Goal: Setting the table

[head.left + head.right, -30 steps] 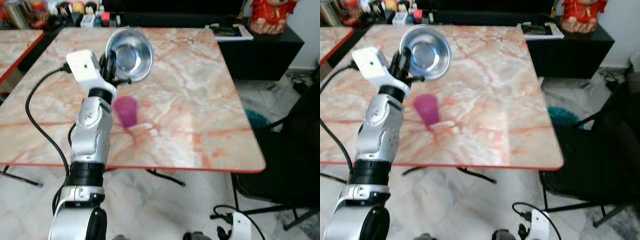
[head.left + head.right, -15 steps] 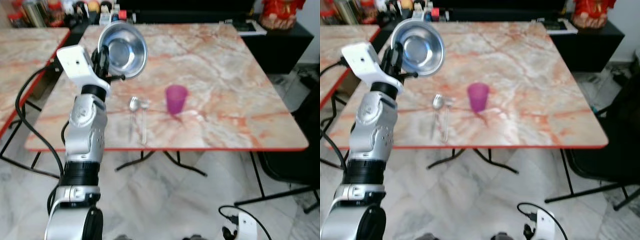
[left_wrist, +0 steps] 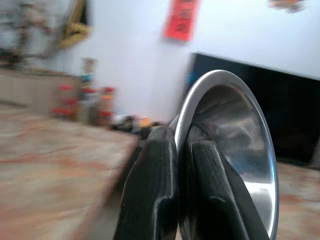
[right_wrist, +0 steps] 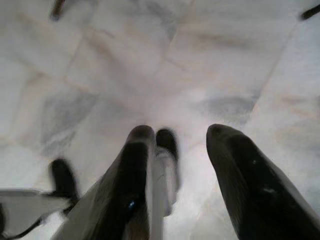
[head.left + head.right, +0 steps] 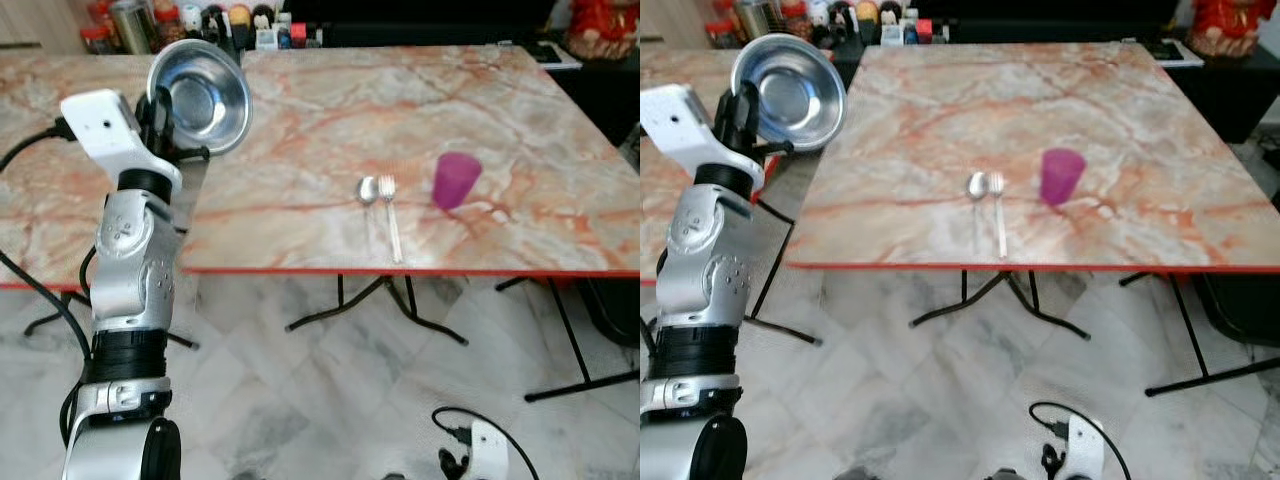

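Above the table's left edge I hold a steel bowl pinched by its rim in my left gripper; right gripper hangs spread over floor.

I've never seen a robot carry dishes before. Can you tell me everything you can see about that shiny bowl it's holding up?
The bowl is round, looks like polished steel, and is empty, with a thin rolled rim and a mirror-like inside. It is tipped on its side, its opening facing the camera, raised in the air at the near left edge of the marble table. The left gripper holds it: the jaws are pinched on the rim, one black finger inside and one outside. Nothing else touches it.
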Robot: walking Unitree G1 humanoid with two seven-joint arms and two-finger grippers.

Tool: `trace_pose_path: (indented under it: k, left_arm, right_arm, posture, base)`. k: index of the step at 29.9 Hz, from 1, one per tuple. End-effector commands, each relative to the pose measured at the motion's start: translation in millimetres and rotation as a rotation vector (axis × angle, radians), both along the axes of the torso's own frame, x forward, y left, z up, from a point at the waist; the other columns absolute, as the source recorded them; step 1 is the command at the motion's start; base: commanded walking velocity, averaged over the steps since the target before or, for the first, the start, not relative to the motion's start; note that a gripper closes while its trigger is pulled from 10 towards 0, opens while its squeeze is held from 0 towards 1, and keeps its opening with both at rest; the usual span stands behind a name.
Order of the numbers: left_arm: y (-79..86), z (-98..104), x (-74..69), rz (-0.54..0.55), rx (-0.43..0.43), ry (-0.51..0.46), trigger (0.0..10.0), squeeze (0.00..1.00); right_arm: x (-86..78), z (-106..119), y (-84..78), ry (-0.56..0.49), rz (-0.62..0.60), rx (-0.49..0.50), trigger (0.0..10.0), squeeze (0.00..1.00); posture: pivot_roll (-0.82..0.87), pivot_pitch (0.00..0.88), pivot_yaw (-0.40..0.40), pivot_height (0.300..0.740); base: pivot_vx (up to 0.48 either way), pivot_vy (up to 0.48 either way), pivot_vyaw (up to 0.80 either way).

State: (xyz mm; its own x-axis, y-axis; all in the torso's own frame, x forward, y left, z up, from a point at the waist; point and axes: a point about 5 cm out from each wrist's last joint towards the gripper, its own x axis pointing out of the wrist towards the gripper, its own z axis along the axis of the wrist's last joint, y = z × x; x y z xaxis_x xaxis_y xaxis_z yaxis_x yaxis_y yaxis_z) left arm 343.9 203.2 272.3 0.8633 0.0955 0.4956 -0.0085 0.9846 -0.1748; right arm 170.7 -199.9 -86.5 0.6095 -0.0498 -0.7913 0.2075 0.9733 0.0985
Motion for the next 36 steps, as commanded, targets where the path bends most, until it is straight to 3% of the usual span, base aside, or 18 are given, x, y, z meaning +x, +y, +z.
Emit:
trace_pose_path:
  k: [1,12,25,29,30,34,36]
  left_arm:
    - [5.3,10.2,-4.0,0.027,-0.004,-0.035,10.0,0.00]
    - [24.9,-2.2,-7.6,0.095,-0.002,0.012,10.0,0.00]
    - [37.3,-12.5,-11.9,0.138,-0.002,0.050,10.0,0.00]
    - [45.8,-28.0,-12.8,0.173,-0.003,0.102,10.0,0.00]
    - [52.3,-46.0,-13.4,0.204,0.006,0.167,10.0,0.00]
    - [55.1,-54.9,-14.2,0.217,0.005,0.197,10.0,0.00]
    - [63.4,-81.3,-18.5,0.249,-0.021,0.282,10.0,0.00]
  right_arm:
    - [-4.1,-2.8,4.8,0.020,-0.001,0.014,10.0,0.00]
    - [-5.4,-2.1,-2.9,0.019,-0.008,0.009,10.0,0.00]
    - [-11.0,-5.4,4.7,0.028,-0.003,0.017,10.0,0.00]
    - [-12.2,-6.1,6.9,0.029,0.000,0.020,10.0,0.00]
    - [-12.5,-6.3,7.3,0.029,0.000,0.021,10.0,0.00]
    - [-12.6,-6.3,7.2,0.029,0.000,0.021,10.0,0.00]
    - [-13.6,-6.6,6.9,0.030,-0.002,0.021,10.0,0.00]
  posture:
    - [-0.02,0.139,-0.007,0.740]
    - [-0.02,0.150,-0.007,0.740]
    - [-0.01,0.155,-0.006,0.740]
    - [-0.01,0.155,-0.003,0.740]
    - [-0.01,0.152,-0.001,0.740]
    - [-0.01,0.152,-0.001,0.740]
    - [-0.01,0.152,0.001,0.740]
  base:
    - [0.000,0.480,0.00]
    - [0.000,0.480,0.00]
    - [0.000,0.480,0.00]
    - [0.000,0.395,0.00]
    - [0.000,0.000,0.00]
    - [0.000,0.000,0.00]
    - [0.000,0.000,0.00]
